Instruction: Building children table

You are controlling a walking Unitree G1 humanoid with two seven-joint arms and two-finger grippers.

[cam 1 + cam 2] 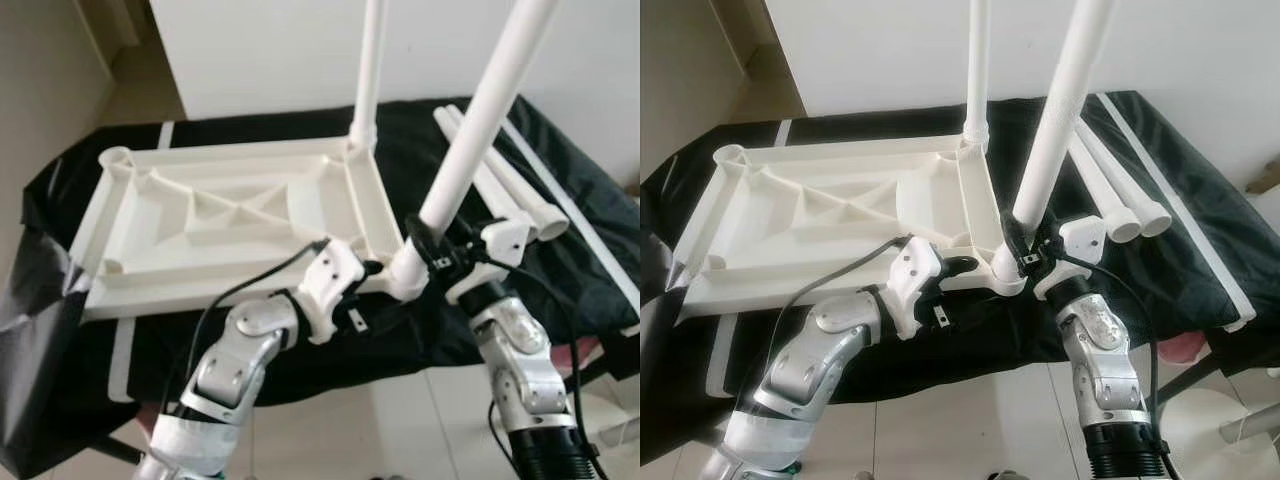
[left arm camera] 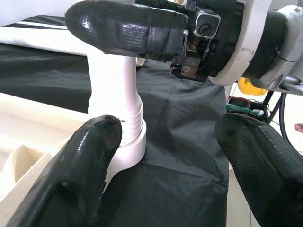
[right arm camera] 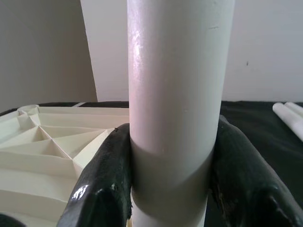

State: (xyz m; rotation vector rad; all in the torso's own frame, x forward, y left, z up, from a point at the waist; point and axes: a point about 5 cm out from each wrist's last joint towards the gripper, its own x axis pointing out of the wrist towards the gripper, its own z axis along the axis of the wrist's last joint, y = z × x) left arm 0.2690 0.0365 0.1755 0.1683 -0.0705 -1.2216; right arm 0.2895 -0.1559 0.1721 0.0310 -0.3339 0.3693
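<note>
Upright legs (image 1: 478, 125) flanking tabletop (image 1: 230, 215) corner

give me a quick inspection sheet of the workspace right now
surface: black cloth over a low platform, white stripes on it
job's things: white tabletop lying upside down, ribs up; far leg standing in its corner socket; near leg tilted, its base in the near corner socket; spare legs lying on the cloth to the right
clutter: nothing seen
grippers: right gripper shut on the near leg just above the socket; left gripper open, one finger near the socket
cables: black cable looping over the left arm; another along the right arm
surroundings: white wall behind, tiled floor below
</note>
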